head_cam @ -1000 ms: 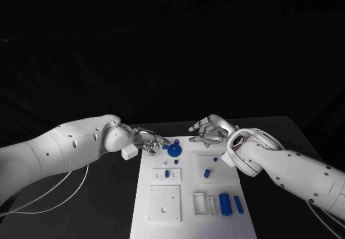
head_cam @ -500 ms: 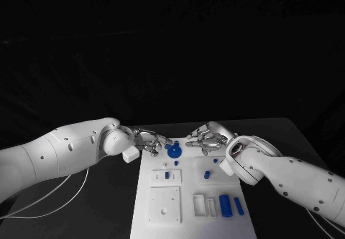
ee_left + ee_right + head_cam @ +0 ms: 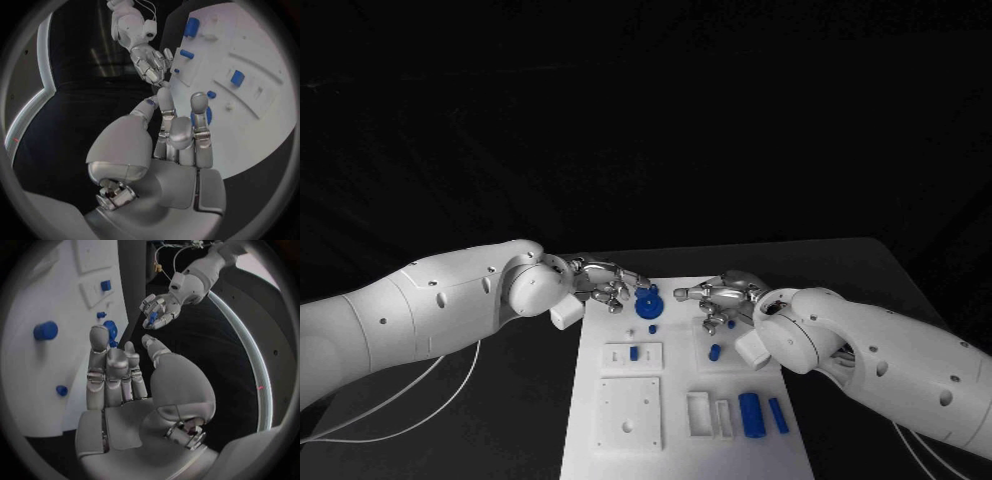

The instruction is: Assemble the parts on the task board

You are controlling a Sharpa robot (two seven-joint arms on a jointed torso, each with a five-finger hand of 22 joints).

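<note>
The white task board (image 3: pixel 678 455) lies in the middle of the table. A round blue gear-like part (image 3: pixel 648 304) stands near its far end, also visible in the right wrist view (image 3: pixel 111 333). My left hand (image 3: pixel 602 282) hovers just left of it at the board's far left edge. It pinches a small blue part (image 3: pixel 152 317) between thumb and fingers. My right hand (image 3: pixel 717 298) hangs over the board just right of the gear, fingers pointing down and holding nothing. Its fingers (image 3: pixel 99 352) reach toward the gear.
Nearer on the board sit a small blue peg (image 3: pixel 653 327), a blue piece in a square plate (image 3: pixel 635 351), another blue piece (image 3: pixel 714 350) and two blue cylinders (image 3: pixel 751 410) beside empty white frames (image 3: pixel 700 412). White cables (image 3: pixel 401 410) trail at the left.
My right hand has turned and shifted a little, just right of the gear. The left hand has barely shifted.
</note>
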